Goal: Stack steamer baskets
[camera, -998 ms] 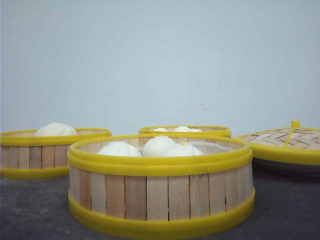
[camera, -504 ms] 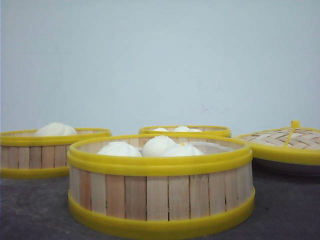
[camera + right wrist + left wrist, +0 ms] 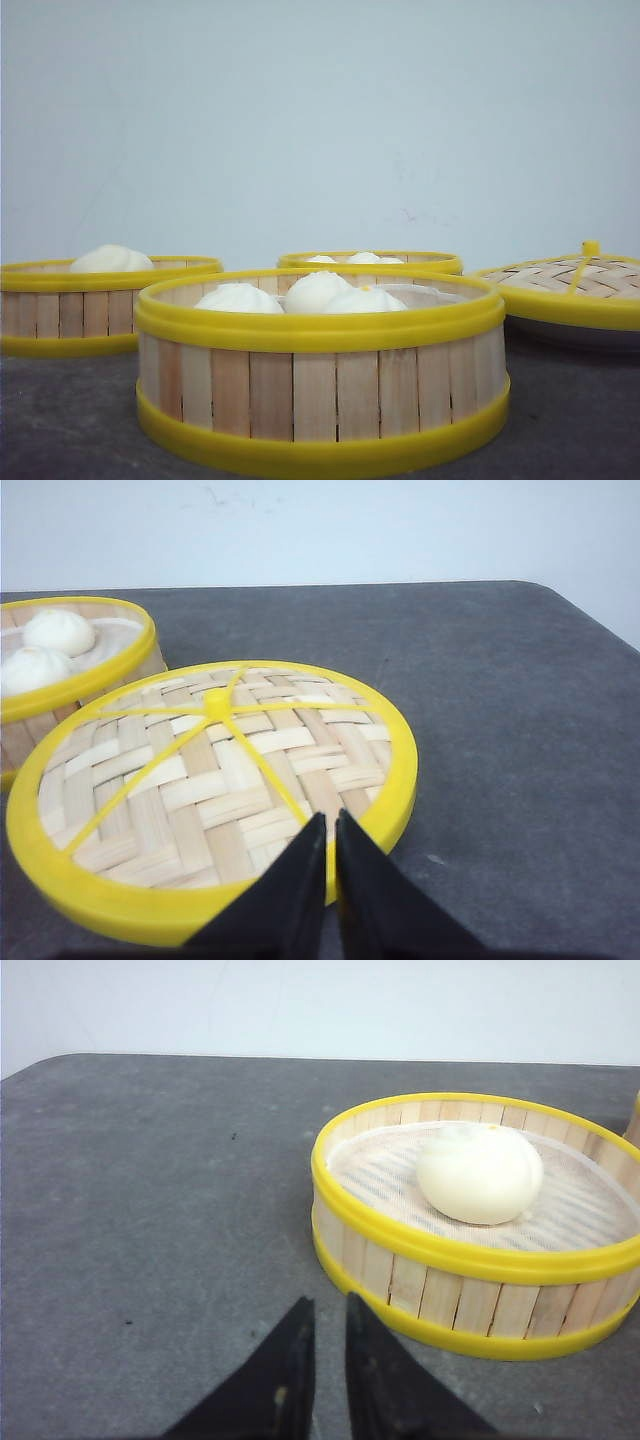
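Three steamer baskets stand on the dark grey table. The nearest steamer basket (image 3: pixel 320 400) holds several white buns, another steamer basket (image 3: pixel 70 315) is at the left with one bun, and a third steamer basket (image 3: pixel 370 262) stands behind. In the left wrist view my left gripper (image 3: pixel 327 1305) is shut on nothing above the bare table, just short of the one-bun basket (image 3: pixel 470 1290). My right gripper (image 3: pixel 330 818) is shut and empty, over the near rim of the woven lid (image 3: pixel 210 780). Neither gripper shows in the front view.
The woven bamboo lid (image 3: pixel 575 285), with its yellow rim and knob, rests on the table at the right. A basket with buns (image 3: pixel 60 680) sits beside the lid. The table's rounded edge (image 3: pixel 60 1060) runs beyond the left basket.
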You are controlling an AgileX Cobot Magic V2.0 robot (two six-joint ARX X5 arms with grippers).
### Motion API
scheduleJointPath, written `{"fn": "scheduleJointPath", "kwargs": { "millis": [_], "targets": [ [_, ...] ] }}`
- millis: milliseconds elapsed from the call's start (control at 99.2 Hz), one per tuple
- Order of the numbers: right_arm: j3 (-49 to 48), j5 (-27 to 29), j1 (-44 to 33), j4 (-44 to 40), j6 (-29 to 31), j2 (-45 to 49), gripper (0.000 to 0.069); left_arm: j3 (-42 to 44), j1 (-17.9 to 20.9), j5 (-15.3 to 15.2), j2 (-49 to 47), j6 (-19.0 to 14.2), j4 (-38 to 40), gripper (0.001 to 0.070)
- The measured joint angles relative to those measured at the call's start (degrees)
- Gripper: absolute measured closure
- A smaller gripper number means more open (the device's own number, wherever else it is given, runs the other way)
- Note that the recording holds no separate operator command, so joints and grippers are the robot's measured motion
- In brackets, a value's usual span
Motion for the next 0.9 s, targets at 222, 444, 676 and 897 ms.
{"fn": "scheduleJointPath", "kwargs": {
  "millis": [222, 444, 676, 897],
  "targets": [
    [0.0, -0.2, 0.0, 0.1, 1.3, 0.0, 0.0679, 0.0, 0.0, 0.0, 0.0, -3.3, 0.0, 0.068],
    [0.0, -4.6, 0.0, -0.7, 9.8, 0.0, 0.0679, 0.0, 0.0, 0.0, 0.0, -11.0, 0.0, 0.068],
    [0.0, -4.8, 0.0, -0.4, 13.1, 0.0, 0.0679, 0.0, 0.0, 0.0, 0.0, -12.8, 0.2, 0.0684],
    [2.7, -4.7, 0.0, -2.0, 18.1, 0.8, 0.0682, 2.8, 0.0, 0.1, 1.0, -15.6, -2.3, 0.0686]
  ]
}}
